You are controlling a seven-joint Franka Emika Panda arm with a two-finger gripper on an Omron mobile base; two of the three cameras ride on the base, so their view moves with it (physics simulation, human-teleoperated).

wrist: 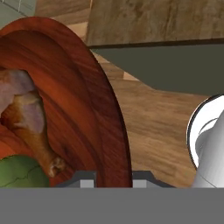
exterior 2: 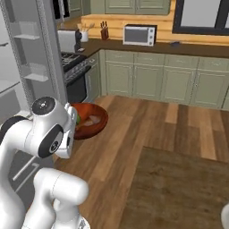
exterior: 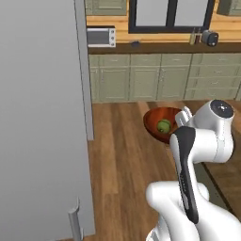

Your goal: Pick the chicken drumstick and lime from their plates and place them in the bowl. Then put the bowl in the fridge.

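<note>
Aloft, gripper (wrist: 113,177) clamped shut on wooden bowl (wrist: 94,87) rim beside fridge (exterior: 37,117). Hand view showed one chicken drumstick (wrist: 30,122); left base view showed one lime (exterior: 164,125) inside.

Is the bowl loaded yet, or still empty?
Loaded. The bowl holds both the drumstick and the lime, and the gripper is shut on its rim, carrying it above the floor.

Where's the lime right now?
The lime sits inside the bowl, beside the drumstick. The gripper holds the bowl by its rim above the wood floor, right of the grey fridge door.
</note>
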